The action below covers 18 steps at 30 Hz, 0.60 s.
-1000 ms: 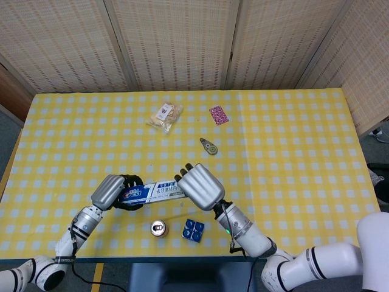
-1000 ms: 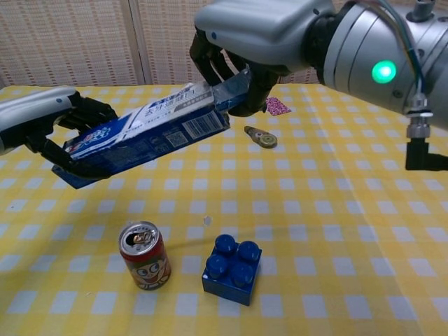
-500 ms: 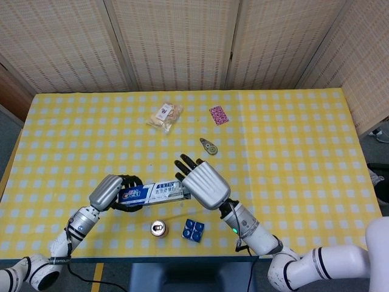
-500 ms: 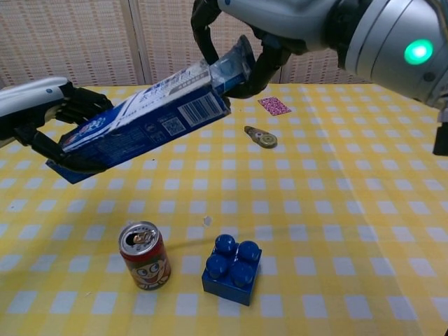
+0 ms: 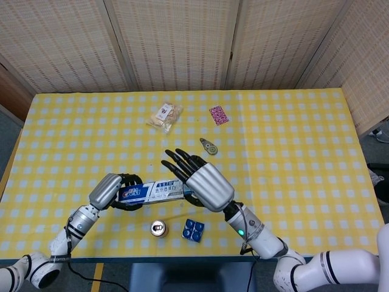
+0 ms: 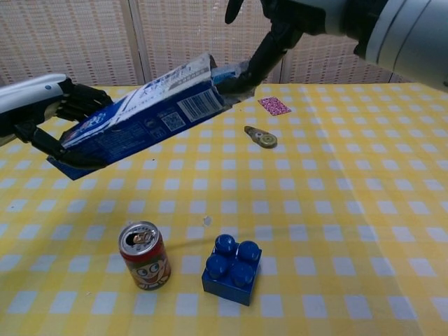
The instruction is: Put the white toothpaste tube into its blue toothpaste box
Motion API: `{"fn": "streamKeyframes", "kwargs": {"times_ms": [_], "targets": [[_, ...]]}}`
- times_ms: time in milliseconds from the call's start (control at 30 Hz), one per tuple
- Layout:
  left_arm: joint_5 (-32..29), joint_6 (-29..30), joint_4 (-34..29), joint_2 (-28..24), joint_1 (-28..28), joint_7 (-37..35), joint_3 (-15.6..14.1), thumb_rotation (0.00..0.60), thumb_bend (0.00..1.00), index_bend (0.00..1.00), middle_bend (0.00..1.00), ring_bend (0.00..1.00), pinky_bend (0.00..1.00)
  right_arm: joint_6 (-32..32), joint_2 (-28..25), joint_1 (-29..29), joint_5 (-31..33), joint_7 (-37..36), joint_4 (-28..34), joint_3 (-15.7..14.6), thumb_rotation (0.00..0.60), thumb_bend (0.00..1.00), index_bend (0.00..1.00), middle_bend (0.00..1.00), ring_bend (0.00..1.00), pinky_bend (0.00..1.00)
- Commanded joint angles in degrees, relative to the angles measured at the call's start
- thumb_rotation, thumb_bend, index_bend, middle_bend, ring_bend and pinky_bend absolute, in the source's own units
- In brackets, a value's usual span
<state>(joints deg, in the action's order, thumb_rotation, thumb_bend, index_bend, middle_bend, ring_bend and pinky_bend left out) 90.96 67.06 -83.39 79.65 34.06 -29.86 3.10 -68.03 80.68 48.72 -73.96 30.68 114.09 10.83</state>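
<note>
- Nearest the robot, a blue toy brick (image 6: 232, 269) and a red drink can (image 6: 145, 255) are seen standing on the yellow checked table (image 5: 292, 140)
- The blue toothpaste box (image 6: 140, 121) is gripped at its far-left end by the left hand (image 6: 49, 112) and held tilted above the table
- The right hand (image 5: 200, 181) is spread, fingers apart, one fingertip at the box's open end, where the end flap is seen
- Farther off lie a small round dispenser (image 5: 208, 146), a pink card (image 5: 219, 114) and a snack packet (image 5: 165, 117)

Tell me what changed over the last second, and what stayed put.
The right robot hand opened its fingers and let go of the blue toothpaste box's open end, lifting away; one fingertip remains near the flap. The left robot hand kept gripping the box, tilted in the air. Can, blue brick and other table items stayed put.
</note>
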Motion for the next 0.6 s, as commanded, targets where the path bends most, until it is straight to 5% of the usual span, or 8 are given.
{"fn": "streamKeyframes", "kwargs": {"times_ms": [33, 267, 600], "targets": [[-0.4, 0.3, -0.1, -0.1, 0.0, -1.8, 0.4, 0.6, 0.22, 0.74, 0.78, 0.62, 0.75, 1.0, -1.4, -0.9, 1.1, -2.1, 1.9, 0.2, 0.6, 0.2, 0.0, 0.0, 0.0, 0.25], [-0.3, 1.1, -0.6, -0.8, 0.1, -6.2, 0.9, 0.6, 0.22, 0.74, 0.78, 0.62, 0.75, 2.6, -3.3, -1.9, 3.0, -8.5, 4.5, 1.5, 0.6, 0.2, 0.0, 0.0, 0.0, 0.22], [0.9, 4.4, 0.8, -0.6, -0.5, -13.1, 1.2, 0.6, 0.22, 0.74, 0.78, 0.62, 0.75, 1.1, -8.0, -5.9, -3.9, -22.1, 5.8, 1.8, 0.6, 0.2, 0.0, 0.0, 0.0, 0.19]]}}
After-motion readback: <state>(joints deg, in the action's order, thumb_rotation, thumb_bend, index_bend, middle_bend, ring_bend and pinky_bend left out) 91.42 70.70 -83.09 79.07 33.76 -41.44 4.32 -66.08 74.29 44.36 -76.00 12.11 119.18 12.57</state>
